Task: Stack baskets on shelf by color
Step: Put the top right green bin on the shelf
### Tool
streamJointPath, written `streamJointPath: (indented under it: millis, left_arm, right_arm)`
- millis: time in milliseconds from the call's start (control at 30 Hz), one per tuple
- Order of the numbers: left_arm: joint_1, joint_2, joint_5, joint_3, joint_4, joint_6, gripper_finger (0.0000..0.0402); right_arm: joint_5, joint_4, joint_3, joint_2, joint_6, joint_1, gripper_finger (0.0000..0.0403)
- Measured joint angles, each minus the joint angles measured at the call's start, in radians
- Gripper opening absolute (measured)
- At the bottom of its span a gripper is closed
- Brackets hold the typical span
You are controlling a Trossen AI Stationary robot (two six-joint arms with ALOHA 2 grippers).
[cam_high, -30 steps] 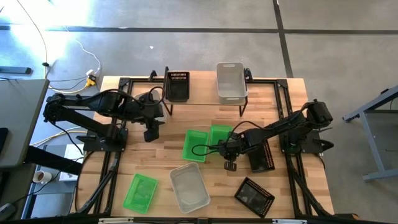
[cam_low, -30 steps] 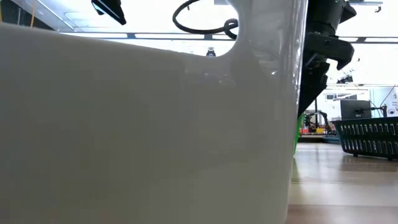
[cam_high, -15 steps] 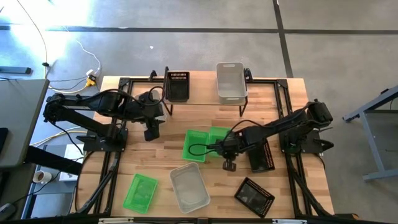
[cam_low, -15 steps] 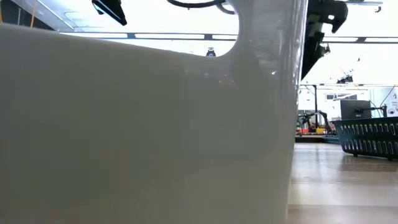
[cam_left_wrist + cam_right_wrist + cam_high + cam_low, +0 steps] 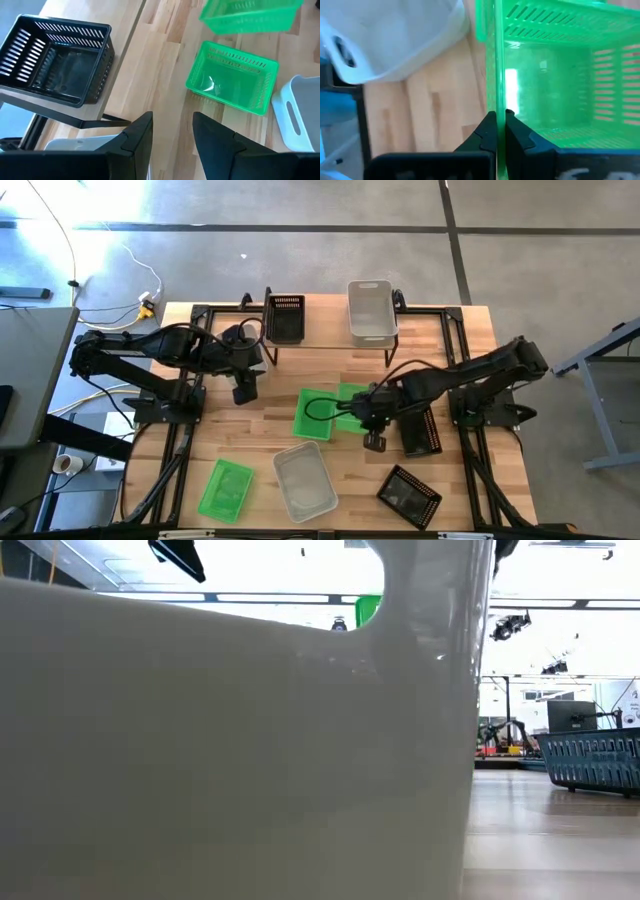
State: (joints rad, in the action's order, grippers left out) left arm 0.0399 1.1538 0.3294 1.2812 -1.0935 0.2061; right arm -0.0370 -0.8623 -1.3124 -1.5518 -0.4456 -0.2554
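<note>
My right gripper (image 5: pixel 362 426) is shut on a green basket (image 5: pixel 349 402) held above mid-table; the basket also shows in the left wrist view (image 5: pixel 250 15). A second green basket (image 5: pixel 313 413) rests on its bottom on the table just left of it. A third (image 5: pixel 226 488) lies near the front left. On the shelf (image 5: pixel 330 332) stand a black basket (image 5: pixel 285 318) and a whitish basket (image 5: pixel 371 310). My left gripper (image 5: pixel 172 131) hangs open over the table in front of the shelf's left end, touching nothing. My right gripper pinches one upright side wall (image 5: pixel 496 95) of the green basket, with one finger inside the basket and one outside. The fingers slant down from the table's right. The basket is lifted clear of the table and sits slightly tilted in the hold.
A whitish basket (image 5: pixel 305 480) lies near the front edge and fills most of the low view (image 5: pixel 230 760). One black basket (image 5: pixel 420 430) lies under my right arm and another (image 5: pixel 408 495) at the front right. Bare wood shows between the shelf and the baskets.
My right gripper has gone up with the green basket, which has left the table and now hangs clear beside the other green basket. In the low view the gripper has risen towards the picture's top.
</note>
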Motion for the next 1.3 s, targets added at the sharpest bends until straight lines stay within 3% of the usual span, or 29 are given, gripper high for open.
streamJointPath:
  millis: [400, 833, 1033, 1300]
  left_arm:
    - [0.0, 0.0, 0.023, 0.0, 0.0, 0.0, 0.0131]
    - [0.0, 0.0, 0.039, 0.0, 0.0, 0.027, 0.0131]
    - [0.0, 0.0, 0.072, 0.0, 0.0, 0.028, 0.0131]
    - [0.0, 0.0, 0.079, 0.0, -0.002, 0.03, 0.0131]
  right_arm:
    - [0.086, -0.04, -0.211, 0.03, 0.149, 0.025, 0.0]
    - [0.333, 0.002, -0.376, 0.03, 0.585, 0.159, 0.0]
    - [0.337, 0.11, -0.377, 0.021, 0.739, 0.259, 0.0]
    - [0.288, 0.073, -0.375, -0.032, 0.735, 0.346, 0.0]
